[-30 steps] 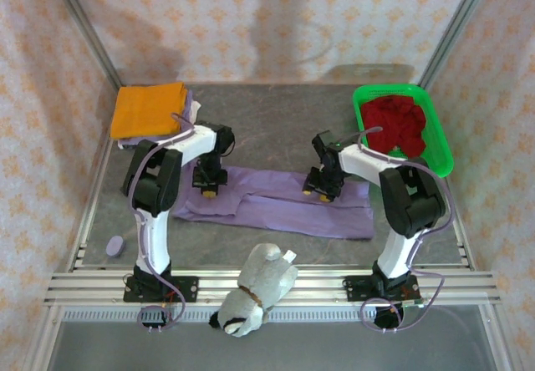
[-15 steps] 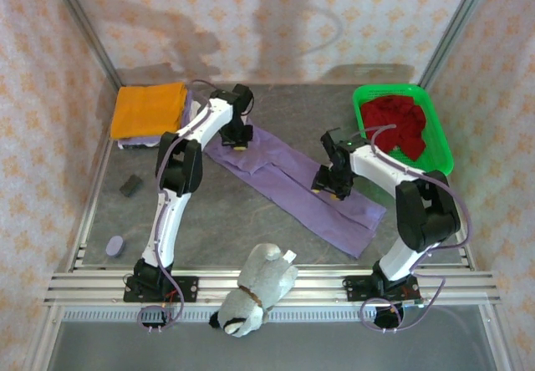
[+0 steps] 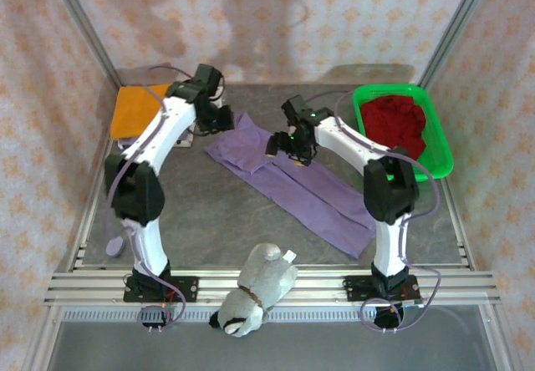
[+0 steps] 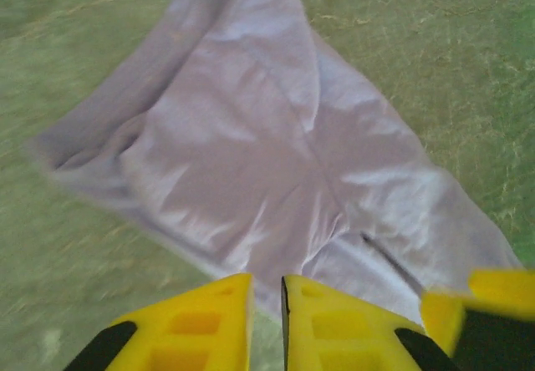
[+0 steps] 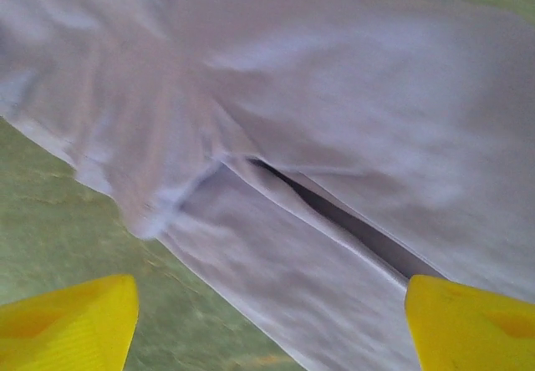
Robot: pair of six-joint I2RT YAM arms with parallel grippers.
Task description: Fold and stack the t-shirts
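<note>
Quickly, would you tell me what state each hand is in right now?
Left hand: nearly closed, nothing between its fingers.
Right hand: wide open, empty, above the purple t-shirt.

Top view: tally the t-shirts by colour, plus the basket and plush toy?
Lavender-purple t-shirt: 2
Orange t-shirt: 1
Dark red t-shirt: 1
Green basket: 1
Plush toy: 1
Total: 6
</note>
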